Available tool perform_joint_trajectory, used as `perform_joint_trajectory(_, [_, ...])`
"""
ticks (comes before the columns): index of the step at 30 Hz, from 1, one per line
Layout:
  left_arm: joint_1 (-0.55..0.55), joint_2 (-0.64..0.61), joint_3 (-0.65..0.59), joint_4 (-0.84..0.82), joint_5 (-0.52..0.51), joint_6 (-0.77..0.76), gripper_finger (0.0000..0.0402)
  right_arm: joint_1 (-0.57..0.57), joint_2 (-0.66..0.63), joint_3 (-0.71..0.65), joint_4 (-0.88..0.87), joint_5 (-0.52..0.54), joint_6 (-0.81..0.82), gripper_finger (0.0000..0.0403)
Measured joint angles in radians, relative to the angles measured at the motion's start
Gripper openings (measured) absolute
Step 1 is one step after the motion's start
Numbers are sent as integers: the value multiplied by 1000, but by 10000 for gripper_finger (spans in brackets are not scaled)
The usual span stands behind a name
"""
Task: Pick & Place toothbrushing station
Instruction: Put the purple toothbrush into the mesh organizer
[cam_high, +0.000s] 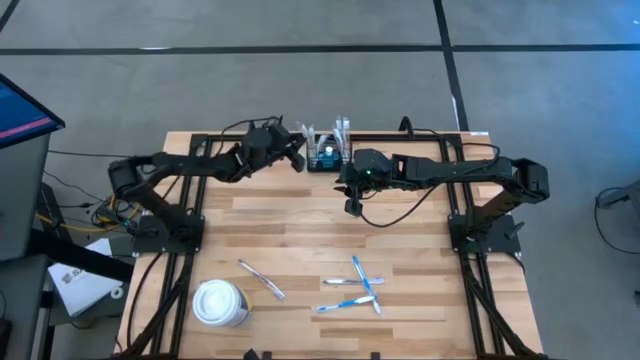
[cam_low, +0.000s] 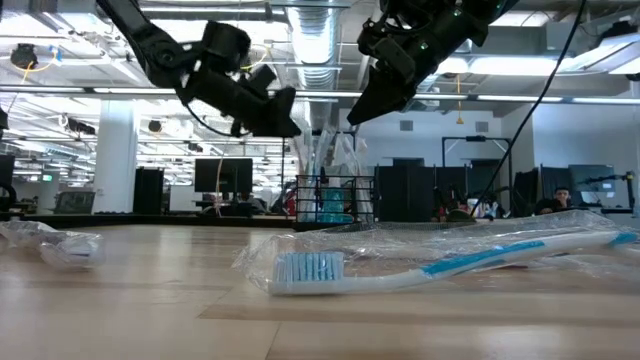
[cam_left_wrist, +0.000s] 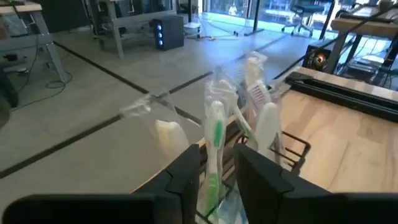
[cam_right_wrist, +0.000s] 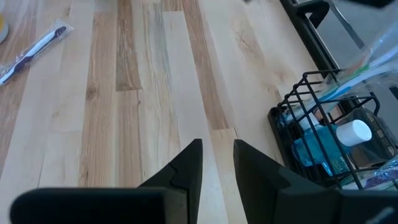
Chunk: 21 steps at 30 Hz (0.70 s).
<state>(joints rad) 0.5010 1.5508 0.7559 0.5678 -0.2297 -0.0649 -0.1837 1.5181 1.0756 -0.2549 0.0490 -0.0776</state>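
Black mesh organiser with wrapped toothbrushes

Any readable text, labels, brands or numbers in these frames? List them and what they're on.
None can be read.
Blue package in the wire-mesh organiser: any print too blurred to read.
Wrapped toothbrushes on the table: no legible marking on the wrappers.
White lidded cup: no text visible.
White sheet on the floor left of the table: dark marks, too small to read.
Room screens in the low view: too far to read.
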Motion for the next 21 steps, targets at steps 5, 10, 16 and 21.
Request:
perform_joint_trajectory(5, [-28, -112, 0, -160, 30, 0, 96, 0, 0, 0, 0, 0, 0, 82])
perform_joint_trajectory(10, [-75, -208, 1, -329, 109, 0, 91, 0, 0, 0, 0, 0, 0, 82])
perform_joint_trajectory(16, [-164, -289, 1, -520, 185, 26, 90, 0, 0, 0, 0, 0, 0, 82])
perform_joint_trajectory(21, [-260, -323, 1, -630, 287, 27, 90, 0, 0, 0, 1, 0, 0, 82])
